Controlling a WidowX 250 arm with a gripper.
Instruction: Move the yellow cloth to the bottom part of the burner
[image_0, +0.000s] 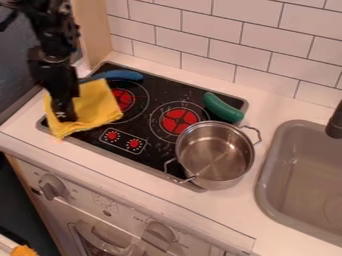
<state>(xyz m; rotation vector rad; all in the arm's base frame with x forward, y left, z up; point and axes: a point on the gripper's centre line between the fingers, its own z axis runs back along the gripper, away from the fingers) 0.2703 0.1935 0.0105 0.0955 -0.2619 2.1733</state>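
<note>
Oven front (100, 205): nearest the camera, below the counter's edge, with round knobs and a handle.
Yellow cloth (97, 102): spread at the left end of the cooktop (150, 130), covering part of the left burner (124, 100); its lower left corner reaches past the cooktop's edge over the counter (150, 172).
Gripper (65, 116): black, pointing down at the cloth's left part; I cannot tell whether the jaws are wide, narrow or holding the cloth.
Blue object (123, 75): long and slim, along the cooktop's back edge, just beside the cloth.
Control panel (123, 141): two red dials, right of the cloth's lower edge.
Right burner (179, 121): red centre, between the left burner and the pot.
Metal pot (215, 155): upright, two handles, partly past the cooktop's front right edge.
Green cucumber (223, 107): behind the pot, near the cooktop's back right corner.
Grey sink (294, 175): set into the counter, right of the pot.
</note>
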